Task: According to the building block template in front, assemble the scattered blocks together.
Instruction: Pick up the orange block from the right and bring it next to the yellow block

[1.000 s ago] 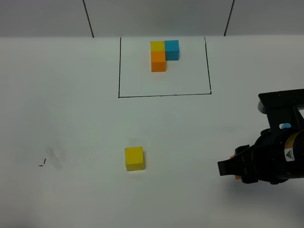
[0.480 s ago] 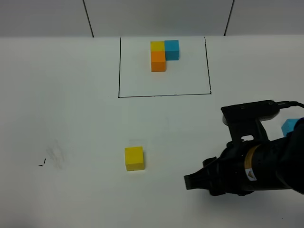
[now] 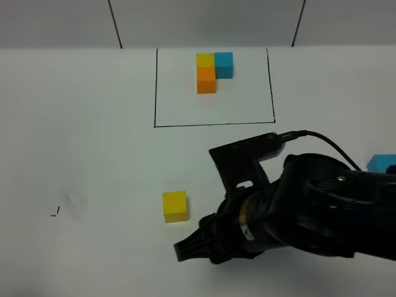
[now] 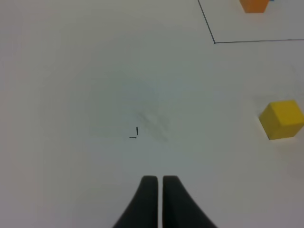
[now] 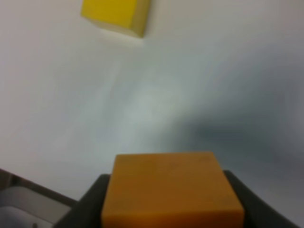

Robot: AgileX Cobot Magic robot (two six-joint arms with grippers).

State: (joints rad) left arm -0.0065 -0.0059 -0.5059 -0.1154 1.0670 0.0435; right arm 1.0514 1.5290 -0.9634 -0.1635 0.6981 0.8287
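Observation:
The building block template (image 3: pixel 210 71), a small yellow, blue and orange L, sits inside a black rectangle outline at the back. A loose yellow cube (image 3: pixel 175 206) lies on the white table; it also shows in the left wrist view (image 4: pixel 281 118) and the right wrist view (image 5: pixel 116 14). A loose light blue cube (image 3: pixel 380 164) peeks out at the right edge. My right gripper (image 3: pixel 187 249) is low, just right of and in front of the yellow cube. It is shut on the orange cube (image 5: pixel 171 190), which the arm hides in the high view. My left gripper (image 4: pixel 158 180) is shut and empty, above bare table.
The black right arm (image 3: pixel 291 210) covers much of the table's right front. A small black mark (image 3: pixel 55 212) is drawn at the left; it also shows in the left wrist view (image 4: pixel 135 133). The outline's corner (image 4: pixel 214 42) lies far from the left gripper.
My right arm has swept left from the right edge to beside the yellow cube, carrying the orange cube. The light blue cube stays at the right edge. The yellow cube has not moved.

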